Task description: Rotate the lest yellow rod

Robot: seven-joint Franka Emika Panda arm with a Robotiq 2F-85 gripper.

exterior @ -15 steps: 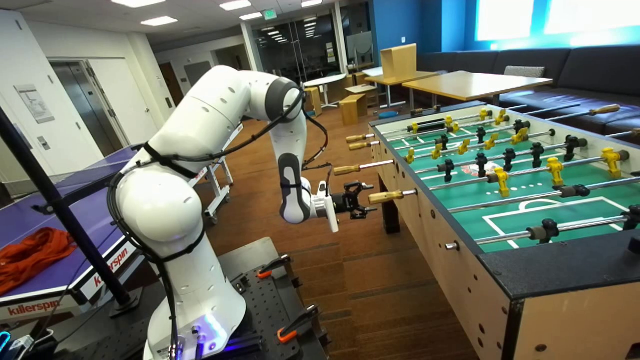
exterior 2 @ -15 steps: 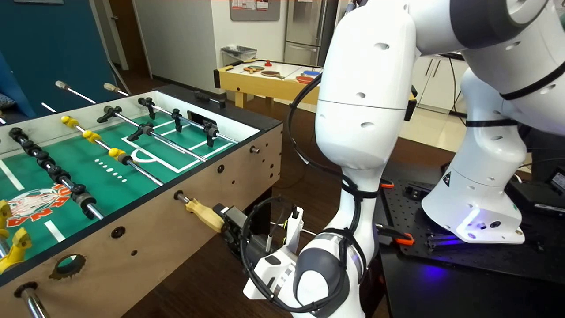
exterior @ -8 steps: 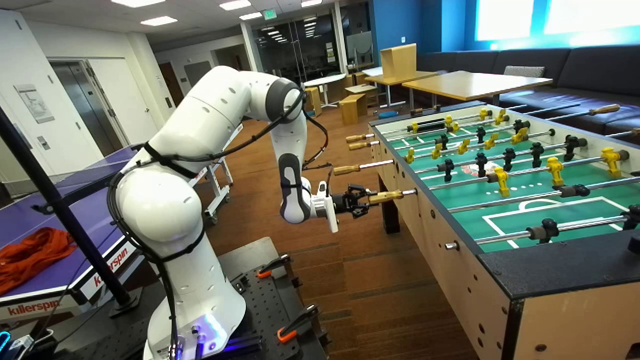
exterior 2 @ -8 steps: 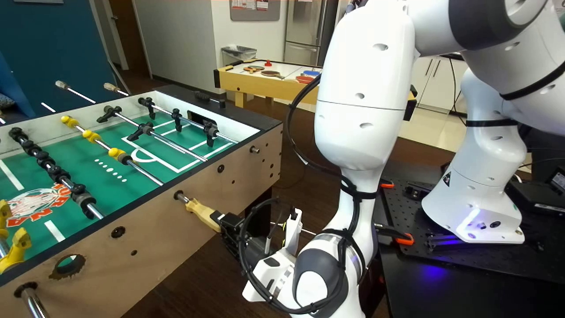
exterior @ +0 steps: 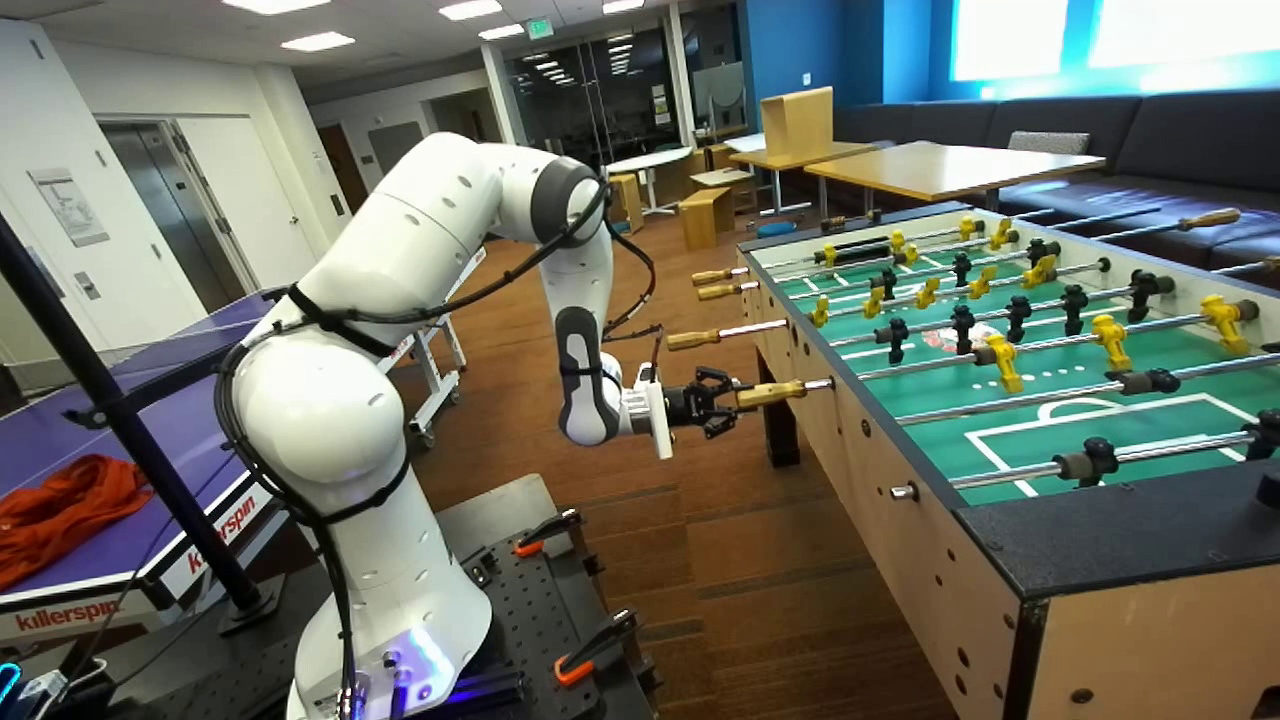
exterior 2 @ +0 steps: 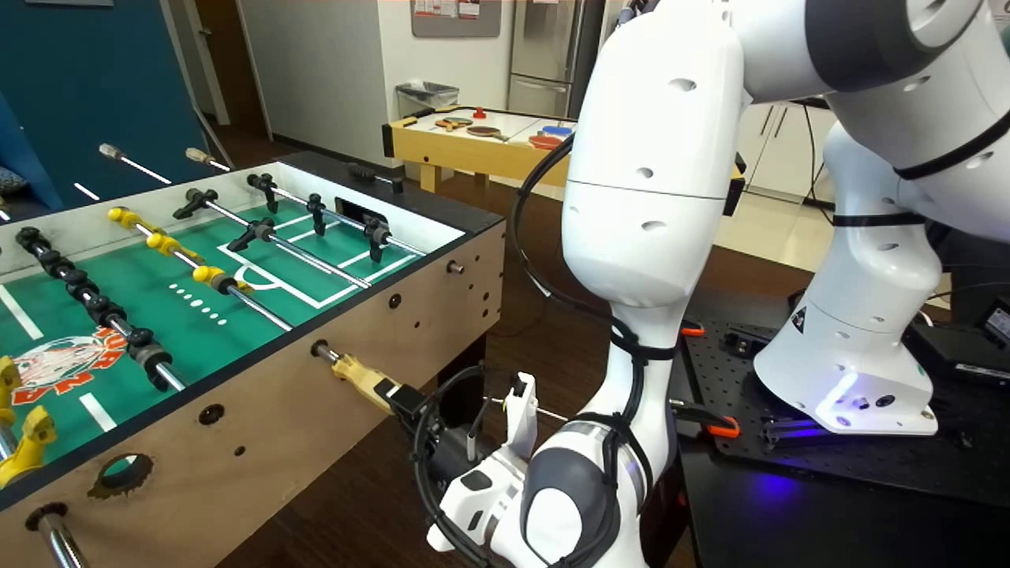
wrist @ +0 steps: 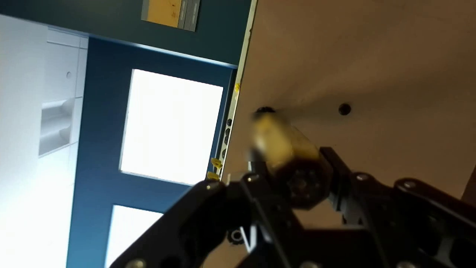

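While my gripper pinches the yellow handle | its rod pokes through the side of the game table | grabbing looks done | its yellow men lean a bit | I think much turning is left.

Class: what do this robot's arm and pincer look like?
The arm is white and rounded, with dark grey joint bands. Black cables run along it, tied by black straps. A small dark triangle marks its base. The pincer is black and angular, with silver screws in its linked fingers.
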